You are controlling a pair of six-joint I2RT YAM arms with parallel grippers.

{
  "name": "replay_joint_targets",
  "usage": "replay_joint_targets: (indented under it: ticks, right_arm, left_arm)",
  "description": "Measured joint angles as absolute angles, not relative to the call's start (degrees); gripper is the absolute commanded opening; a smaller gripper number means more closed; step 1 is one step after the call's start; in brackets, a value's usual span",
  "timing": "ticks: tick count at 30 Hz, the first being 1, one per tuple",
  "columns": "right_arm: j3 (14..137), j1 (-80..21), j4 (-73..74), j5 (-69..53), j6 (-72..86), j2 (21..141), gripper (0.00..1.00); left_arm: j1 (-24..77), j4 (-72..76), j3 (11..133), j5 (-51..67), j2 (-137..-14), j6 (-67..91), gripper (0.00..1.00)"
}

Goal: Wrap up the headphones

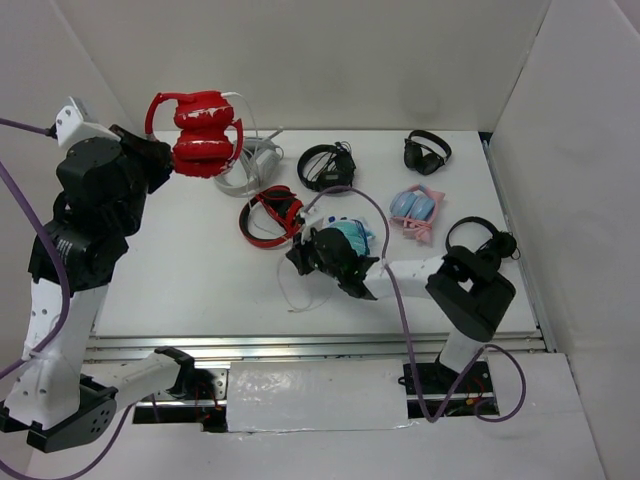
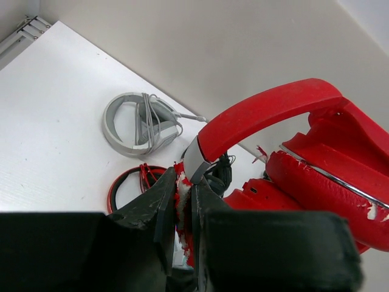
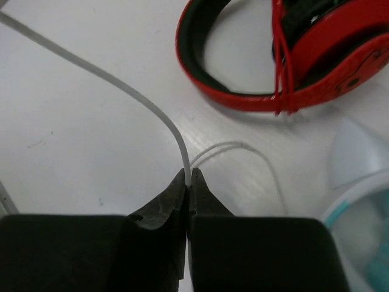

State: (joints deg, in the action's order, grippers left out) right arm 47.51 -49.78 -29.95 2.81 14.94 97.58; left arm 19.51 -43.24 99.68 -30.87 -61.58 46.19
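Observation:
The glossy red headphones (image 1: 205,135) are folded and held up in the air over the table's far left. My left gripper (image 1: 170,160) is shut on them; in the left wrist view the fingertips (image 2: 185,182) pinch the headband's end, with the red earcups (image 2: 322,182) to the right. My right gripper (image 1: 300,255) is low over the table's middle and shut on the thin white cable (image 3: 121,85). The jaws (image 3: 189,177) pinch it, and a loose loop of cable (image 1: 288,295) lies on the table below.
Grey headphones (image 1: 250,165) and red-and-black hoop headphones (image 1: 270,215) lie under the held pair. A teal pair (image 1: 350,235) sits by my right gripper. Three black pairs (image 1: 325,165) (image 1: 427,150) (image 1: 480,240) and a light-blue pair (image 1: 413,208) lie to the right. White walls enclose the table.

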Motion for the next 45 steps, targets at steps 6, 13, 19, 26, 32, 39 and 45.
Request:
replay_joint_targets:
  ticks: [6, 13, 19, 26, 32, 39, 45]
  right_arm:
    - [36.9, -59.7, -26.4, 9.7, 15.9, 84.9, 0.00]
    - [39.6, -67.6, -9.9, 19.9, 16.0, 68.1, 0.00]
    - [53.4, -72.7, 9.2, 26.0, 11.3, 62.0, 0.00]
    - [66.6, -74.4, 20.7, 32.9, 3.5, 61.5, 0.00]
    - [72.9, -74.0, 23.7, 34.9, -6.5, 62.2, 0.00]
    - [83.3, -71.4, 24.6, 33.8, -15.1, 66.7, 0.00]
    - [86.9, -62.3, 25.4, 28.5, -19.5, 70.2, 0.00]
  left_arm:
    - [19.3, -41.5, 95.8, -33.3, -60.8, 47.0, 0.00]
    - [19.2, -35.6, 86.2, -34.3, -61.6, 45.3, 0.00]
    - [19.0, -25.1, 73.5, -30.8, -62.7, 38.7, 0.00]
    - [19.7, -17.1, 64.3, -17.9, -62.8, 28.2, 0.00]
    - [23.5, -11.7, 62.1, -10.8, -62.9, 20.5, 0.00]
    - [34.2, -11.1, 60.2, -11.3, -64.8, 12.9, 0.00]
    - [44.8, -10.5, 54.5, -11.0, -63.7, 7.1, 0.00]
